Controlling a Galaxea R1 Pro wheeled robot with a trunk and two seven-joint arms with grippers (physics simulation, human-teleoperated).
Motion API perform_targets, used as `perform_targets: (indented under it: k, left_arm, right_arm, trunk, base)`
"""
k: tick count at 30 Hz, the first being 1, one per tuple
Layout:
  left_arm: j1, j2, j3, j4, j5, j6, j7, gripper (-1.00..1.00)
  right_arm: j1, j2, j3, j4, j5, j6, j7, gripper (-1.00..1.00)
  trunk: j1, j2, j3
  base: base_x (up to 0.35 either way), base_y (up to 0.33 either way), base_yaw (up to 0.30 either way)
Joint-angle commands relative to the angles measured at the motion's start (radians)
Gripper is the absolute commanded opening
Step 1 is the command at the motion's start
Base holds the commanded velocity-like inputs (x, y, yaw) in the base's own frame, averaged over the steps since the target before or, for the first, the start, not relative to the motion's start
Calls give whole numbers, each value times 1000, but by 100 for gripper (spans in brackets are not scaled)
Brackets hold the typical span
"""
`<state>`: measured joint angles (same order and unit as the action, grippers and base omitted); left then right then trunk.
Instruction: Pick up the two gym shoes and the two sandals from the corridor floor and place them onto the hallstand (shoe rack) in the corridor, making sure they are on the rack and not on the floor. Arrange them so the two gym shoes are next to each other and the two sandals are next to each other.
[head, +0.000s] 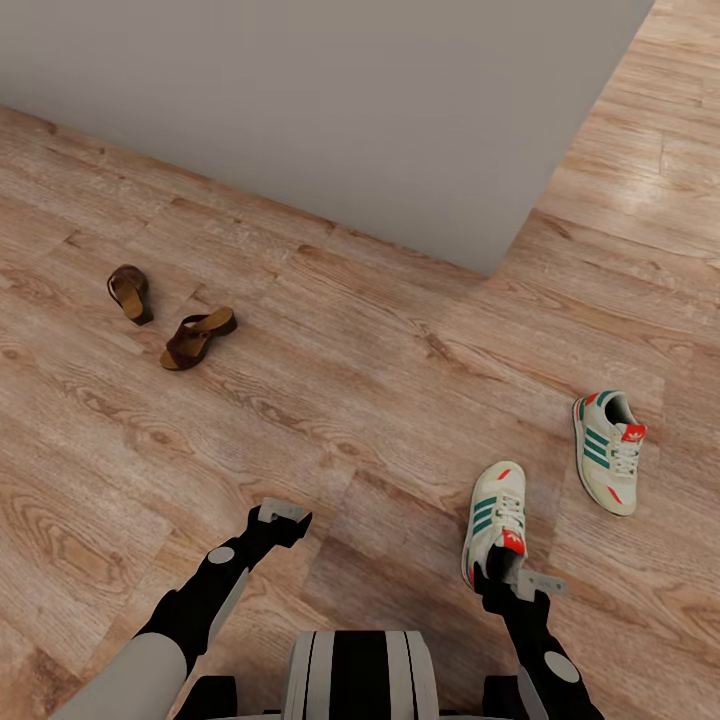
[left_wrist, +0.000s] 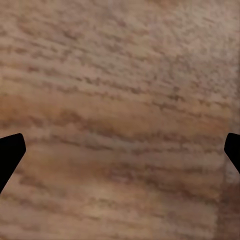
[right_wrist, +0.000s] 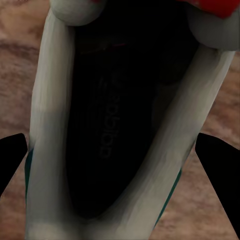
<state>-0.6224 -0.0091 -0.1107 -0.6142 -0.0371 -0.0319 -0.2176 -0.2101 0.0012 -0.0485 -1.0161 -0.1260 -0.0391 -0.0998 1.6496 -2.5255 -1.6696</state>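
Note:
Two gym shoes lie on the corridor floor (head: 380, 400). The near one (head: 497, 515) is cream with green stripes, and the other (head: 608, 452) lies further right. My right gripper (head: 508, 572) is closed on the near shoe's heel. In the right wrist view its fingers (right_wrist: 11, 159) straddle the shoe's dark insole (right_wrist: 115, 130), one on each side of the collar. Two brown sandals (head: 130, 293) (head: 197, 338) lie apart at the far left. My left gripper (head: 285, 515) is open over bare planks (left_wrist: 120, 115), holding nothing.
A broad pale grey block (head: 330, 110) fills the back, its corner ending near the centre right; I cannot tell whether it is the hallstand. Plank floor continues past that corner at the right and between the shoes and the sandals.

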Motion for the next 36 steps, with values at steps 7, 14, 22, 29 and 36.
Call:
perform_targets:
  k: [7, 14, 22, 29, 36]
  left_arm:
    - [0, 1, 1, 1, -4, -6, -2, 100]
    - [0, 1, 1, 1, -4, -6, -2, 100]
    - [25, 27, 5, 16, -6, -10, 7, 100]
    - [60, 40, 8, 16, -7, -11, 13, 100]
    - [105, 51, 10, 24, -5, -10, 17, 100]
  right_arm:
    - [0, 0, 1, 2, -13, -4, 0, -100]
    - [0, 0, 1, 2, -12, -4, 0, -100]
    - [0, -1, 5, 11, -6, -7, 7, -100]
    - [0, -7, 5, 11, -4, -7, 8, -100]
    - [0, -16, 4, 3, -4, -5, 7, -100]
  trunk:
    - [0, 0, 0]
    - [0, 0, 0]
    - [-3, 2, 27]
    - [-6, 3, 54]
    - [-10, 5, 81]
  base:
    - [0, 0, 0]
    - [0, 0, 0]
    - [0, 0, 0]
    - [0, 0, 0]
    - [0, 0, 0]
